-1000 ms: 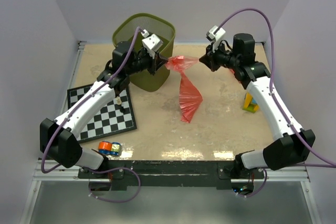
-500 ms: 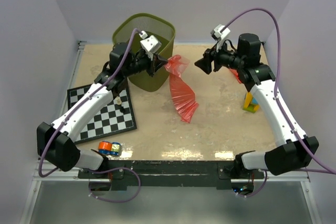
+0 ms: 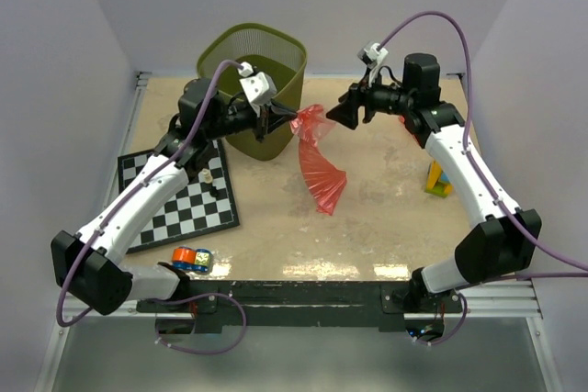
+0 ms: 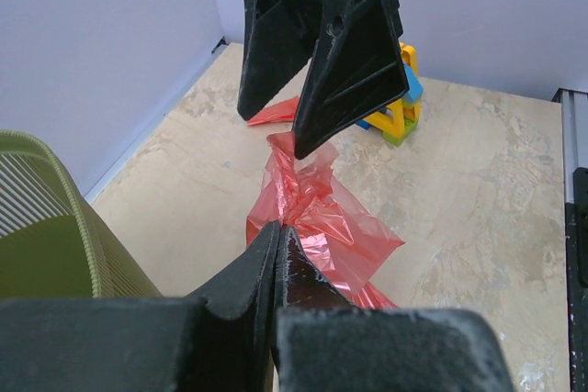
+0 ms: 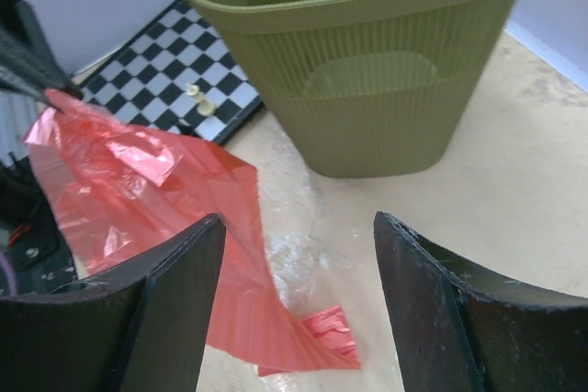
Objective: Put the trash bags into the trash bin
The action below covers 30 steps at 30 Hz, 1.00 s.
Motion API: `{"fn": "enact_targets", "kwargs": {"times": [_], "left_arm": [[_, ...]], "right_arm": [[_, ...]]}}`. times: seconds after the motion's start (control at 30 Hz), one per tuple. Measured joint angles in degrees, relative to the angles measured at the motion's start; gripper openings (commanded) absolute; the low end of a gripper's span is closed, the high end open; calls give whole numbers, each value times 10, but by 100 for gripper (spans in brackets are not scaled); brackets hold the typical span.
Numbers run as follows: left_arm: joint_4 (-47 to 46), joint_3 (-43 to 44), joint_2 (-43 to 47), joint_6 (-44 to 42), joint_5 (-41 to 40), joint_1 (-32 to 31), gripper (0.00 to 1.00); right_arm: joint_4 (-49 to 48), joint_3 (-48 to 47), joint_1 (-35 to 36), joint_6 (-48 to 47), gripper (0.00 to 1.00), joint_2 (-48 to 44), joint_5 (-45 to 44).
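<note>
The olive-green mesh trash bin (image 3: pixel 220 48) stands at the back left and fills the top of the right wrist view (image 5: pixel 367 89). My left gripper (image 3: pixel 276 119) is shut on the top corner of a red-pink trash bag (image 3: pixel 320 172), beside the bin's right wall. The bag hangs twisted, its lower end on the table. In the left wrist view the fingertips (image 4: pixel 278 227) pinch the film (image 4: pixel 326 227). My right gripper (image 3: pixel 335 114) stands open just right of the bag's top, nothing between its fingers (image 5: pixel 299 219). A second red strip (image 4: pixel 274 115) lies on the table behind it.
A chessboard (image 3: pixel 179 195) with a small pale piece lies at the left under my left arm. Yellow, green and blue toy blocks (image 3: pixel 439 179) stand at the right by my right arm. A small orange and blue object (image 3: pixel 191 259) sits at the front left.
My right gripper has opened and let go of the bag's right corner. The bag no longer stretches between both grippers and now hangs from the left one alone.
</note>
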<state>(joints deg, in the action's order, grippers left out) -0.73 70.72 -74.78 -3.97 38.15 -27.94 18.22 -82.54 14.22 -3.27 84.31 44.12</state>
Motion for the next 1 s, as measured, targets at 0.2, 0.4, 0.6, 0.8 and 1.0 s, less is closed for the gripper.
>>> {"fn": "enact_targets", "kwargs": {"times": [0.2, 0.4, 0.6, 0.8, 1.0], "left_arm": [[5, 0, 10, -12, 9, 0, 0], [12, 0, 12, -19, 13, -6, 0], [19, 0, 12, -35, 21, -12, 0], [41, 7, 12, -61, 19, -15, 0], [90, 9, 17, -107, -24, -17, 0]], "right_arm": [[-37, 38, 1, 43, 71, 0, 93], [-63, 62, 16, 85, 66, 0, 155], [-141, 86, 24, 170, 27, 8, 200], [-122, 89, 21, 198, 0, 26, 114], [-31, 63, -13, 175, 0, 23, -117]]}}
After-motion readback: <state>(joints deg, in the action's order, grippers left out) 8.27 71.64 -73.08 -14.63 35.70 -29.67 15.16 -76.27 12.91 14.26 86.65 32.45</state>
